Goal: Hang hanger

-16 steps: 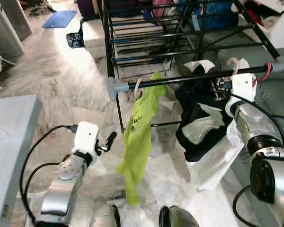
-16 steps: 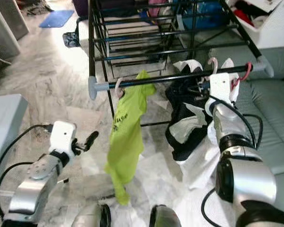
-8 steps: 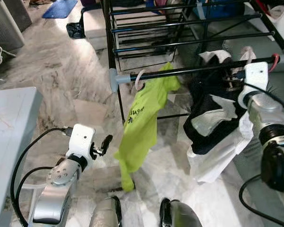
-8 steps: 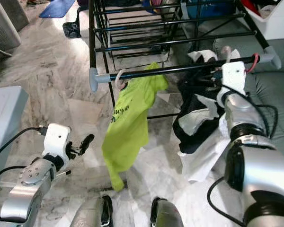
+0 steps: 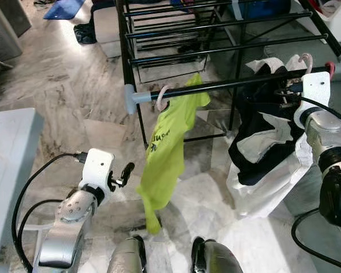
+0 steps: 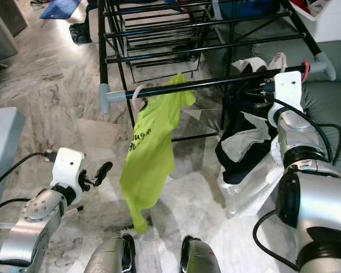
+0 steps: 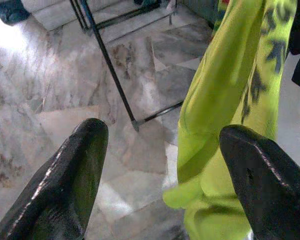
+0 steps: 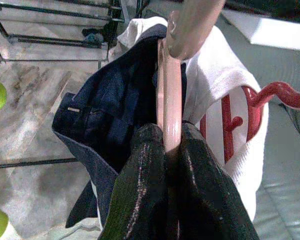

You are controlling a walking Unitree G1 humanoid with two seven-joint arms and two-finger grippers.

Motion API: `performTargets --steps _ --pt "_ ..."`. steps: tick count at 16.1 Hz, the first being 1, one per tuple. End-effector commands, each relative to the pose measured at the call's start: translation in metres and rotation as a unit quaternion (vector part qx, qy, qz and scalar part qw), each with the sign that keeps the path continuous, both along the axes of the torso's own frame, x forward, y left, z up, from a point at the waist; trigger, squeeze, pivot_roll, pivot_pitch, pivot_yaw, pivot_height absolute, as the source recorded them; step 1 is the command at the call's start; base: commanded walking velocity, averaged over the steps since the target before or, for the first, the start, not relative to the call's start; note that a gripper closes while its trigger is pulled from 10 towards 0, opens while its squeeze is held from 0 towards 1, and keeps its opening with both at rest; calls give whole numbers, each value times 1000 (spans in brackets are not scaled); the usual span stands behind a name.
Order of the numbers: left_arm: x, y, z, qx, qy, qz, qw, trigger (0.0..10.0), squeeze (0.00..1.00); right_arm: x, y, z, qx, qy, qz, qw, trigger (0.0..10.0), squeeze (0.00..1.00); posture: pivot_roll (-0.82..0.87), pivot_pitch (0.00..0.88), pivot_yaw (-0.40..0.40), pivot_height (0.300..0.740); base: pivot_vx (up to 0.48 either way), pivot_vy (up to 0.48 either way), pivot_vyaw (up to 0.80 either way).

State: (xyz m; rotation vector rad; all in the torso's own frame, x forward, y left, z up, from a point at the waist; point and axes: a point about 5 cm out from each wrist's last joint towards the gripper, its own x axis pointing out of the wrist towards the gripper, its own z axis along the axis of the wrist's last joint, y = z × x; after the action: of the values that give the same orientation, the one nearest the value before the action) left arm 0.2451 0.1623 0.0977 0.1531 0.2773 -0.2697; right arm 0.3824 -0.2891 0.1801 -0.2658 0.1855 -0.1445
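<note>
Pink hanger [image 8: 171, 100] with the navy-and-white garment [image 5: 261, 148] sits at the rail [image 5: 233, 84], about 2 o'clock in the head view, pinched tight between the right gripper [image 8: 171, 165] fingers, hook sticking out past the tips. Make sure the hook is fully over the rail before unclamping. Left gripper [image 7: 160, 165] idles at 8 o'clock, fingers spread, near the green shirt [image 5: 169, 153].

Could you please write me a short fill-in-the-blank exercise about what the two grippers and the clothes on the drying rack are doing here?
1. The right gripper is shut on a pink ____.
2. The lime-green shirt hangs from the rack's black ____.
3. The left gripper, low beside the shirt, has its fingers ____.
4. The dark blue garment hangs on the robot's ____ side of the green shirt.

Missing words: hanger; rail; open; right
</note>
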Motion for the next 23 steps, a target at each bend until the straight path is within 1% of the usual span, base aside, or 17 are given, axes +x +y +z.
performTargets --steps 1,2,3,5,6,7,9,10,11,13,14,16,17,19,21,22,23 --pt "0 -1 1 -1 0 -1 1000 10000 0 11 11 36 -21 -77 27 996 10000 0 190 147 29 740 0 0 0" --pt "2 -1 1 -2 -1 -1 1000 10000 0 11 12 36 -22 -82 28 996 10000 0 184 142 28 740 0 0 0" --pt "5 -4 1 -9 -3 1 1000 10000 0 9 13 30 -8 -93 28 995 10000 0 161 130 24 740 0 0 0" --pt "7 -7 0 -15 -4 3 1000 10000 0 5 14 20 3 -103 29 994 10000 0 140 120 23 740 0 0 0" --pt "10 -11 -1 -23 -5 1 1000 10000 0 -4 16 2 24 -117 27 992 10000 0 102 102 25 740 0 0 0" --pt "12 -14 -1 -28 -7 -3 1000 10000 0 -12 18 -9 27 -131 27 991 10000 0 88 94 27 740 0 0 0" --pt "15 -20 -2 -36 -10 -9 999 10000 0 -28 23 -22 33 -162 28 986 10000 0 61 81 34 740 0 0 0" --pt "20 -25 -4 -40 -10 -13 999 10000 0 -39 27 -26 31 -184 31 982 10000 0 36 71 37 740 0 0 0" --pt "21 -27 -4 -42 -11 -15 999 10000 0 -43 30 -26 31 -192 35 980 10000 0 31 69 37 740 0 0 0" --pt "29 -34 -3 -53 -20 -19 998 10000 0 -52 40 -32 30 -192 47 980 10000 0 8 47 24 740 0 0 0" --pt "30 -35 -3 -55 -23 -18 998 10000 0 -57 43 -35 31 -190 48 980 10000 0 6 44 21 740 0 0 0" --pt "29 -35 -3 -61 -28 -11 998 10000 0 -72 52 -44 28 -185 45 981 10000 0 4 30 12 740 0 0 0" --pt "28 -34 -5 -63 -28 -7 998 10000 0 -83 58 -49 17 -184 44 982 10000 0 2 26 13 740 0 0 0" --pt "28 -35 -9 -63 -27 -8 998 10000 0 -97 73 -54 -1 -180 52 982 10000 0 -3 21 20 740 0 0 0" --pt "30 -38 -8 -66 -31 -13 997 10000 0 -102 79 -56 -1 -173 53 983 10000 0 -5 20 22 740 0 0 0" --pt "32 -38 -6 -67 -35 -16 997 10000 0 -109 82 -66 22 -146 47 988 10000 0 -8 19 23 740 0 0 0" --pt "32 -38 -5 -67 -36 -17 997 10000 0 -113 83 -71 32 -133 43 990 10000 0 -10 17 23 740 0 0 0"
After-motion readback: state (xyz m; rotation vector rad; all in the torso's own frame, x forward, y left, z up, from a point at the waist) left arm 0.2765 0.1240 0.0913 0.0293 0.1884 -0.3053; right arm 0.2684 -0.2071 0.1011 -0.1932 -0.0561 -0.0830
